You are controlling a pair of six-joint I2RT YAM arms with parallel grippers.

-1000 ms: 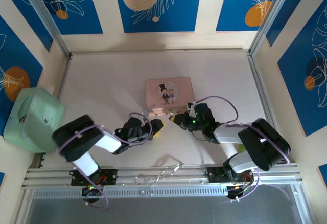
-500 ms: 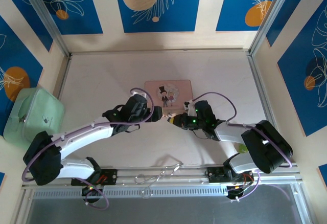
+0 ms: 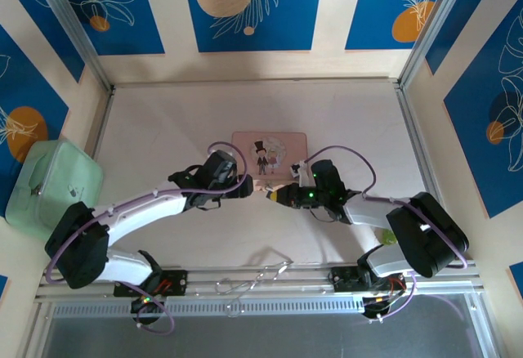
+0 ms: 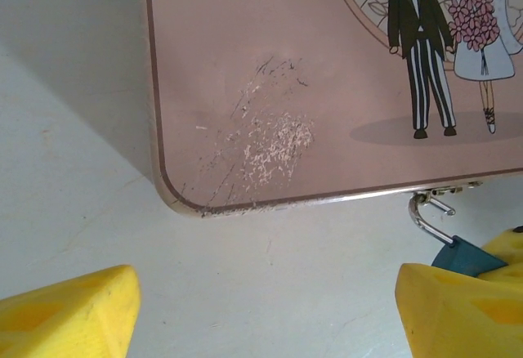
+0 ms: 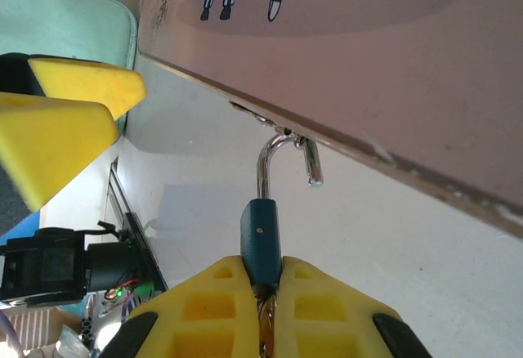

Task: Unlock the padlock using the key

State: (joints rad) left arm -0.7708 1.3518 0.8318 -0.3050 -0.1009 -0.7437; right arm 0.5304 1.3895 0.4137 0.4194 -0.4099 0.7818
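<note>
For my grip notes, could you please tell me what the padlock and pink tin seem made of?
The padlock: matte blue body, perhaps painted or plastic-coated; shackle looks polished metal, mirror-bright. The pink tin: likely painted sheet metal; scratches show pale specks, edge gleams.

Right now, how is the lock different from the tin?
The lock is blue and silver; the tin is pink with a cartoon couple. The lock is tiny; the tin is far bigger. The right gripper pinches the lock; the tin lies flat on the table. They join at the tin's clasp.
</note>
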